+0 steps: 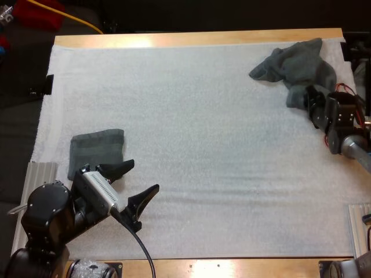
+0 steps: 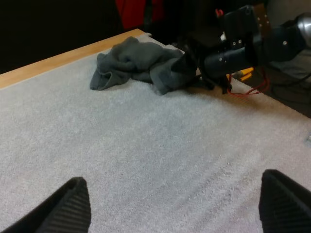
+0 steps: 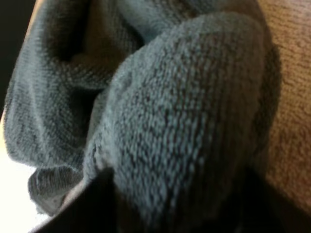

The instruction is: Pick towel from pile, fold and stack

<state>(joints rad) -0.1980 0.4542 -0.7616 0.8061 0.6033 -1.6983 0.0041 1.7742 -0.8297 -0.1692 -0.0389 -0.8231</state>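
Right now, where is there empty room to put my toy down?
The wide middle of the white mat is bare, between the folded towel and the crumpled towel. The far left corner is free too. It is crowded at the left gripper beside the folded towel, and where the right gripper meets the crumpled towel.

A robotics lab bench: a wooden worktop (image 1: 197, 38) covered with a white foam mat (image 1: 220, 162), a black robot arm (image 1: 49, 217) at its near corner, a second arm (image 1: 348, 124) at its right side, and a ribbed aluminium plate (image 1: 39, 174) at the mat's edge.
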